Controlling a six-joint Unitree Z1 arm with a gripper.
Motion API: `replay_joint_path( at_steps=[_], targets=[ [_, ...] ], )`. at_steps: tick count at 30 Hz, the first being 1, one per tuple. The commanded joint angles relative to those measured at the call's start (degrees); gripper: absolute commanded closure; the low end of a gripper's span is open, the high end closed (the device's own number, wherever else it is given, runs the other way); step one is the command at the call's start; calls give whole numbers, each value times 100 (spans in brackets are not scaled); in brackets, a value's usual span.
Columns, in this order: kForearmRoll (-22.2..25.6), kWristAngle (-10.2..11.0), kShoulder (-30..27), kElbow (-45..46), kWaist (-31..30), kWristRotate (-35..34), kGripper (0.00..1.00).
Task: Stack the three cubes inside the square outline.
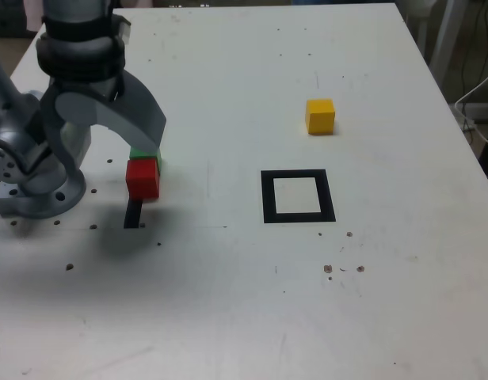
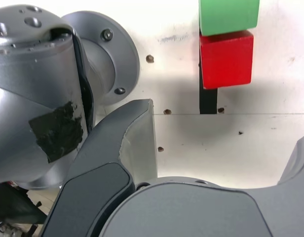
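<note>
My end effector (image 1: pixel 109 154) hangs spread wide and empty over the white surface (image 1: pixel 228 317), close to the red cube (image 1: pixel 142 179). The green cube (image 1: pixel 144 155) touches the red one. The yellow cube (image 1: pixel 320 115) sits well apart, beyond the empty square outline (image 1: pixel 298 196).

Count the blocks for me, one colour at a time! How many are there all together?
Red cube: 1
Green cube: 1
Yellow cube: 1
Total: 3 cubes
</note>
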Motion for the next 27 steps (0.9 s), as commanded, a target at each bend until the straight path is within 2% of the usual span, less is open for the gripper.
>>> replay_joint_path(
  at_steps=[1, 7, 11, 17, 27],
  targets=[
    [-64, -14, 35, -42, -131, -82, 1],
    [-237, -20, 259, -72, -570, -405, 1],
    [-445, 88, 482, -56, -774, -666, 1],
    [-589, 387, 715, 97, -808, -982, 1],
    [-885, 436, 893, 311, -806, -1173, 2]
  ],
)
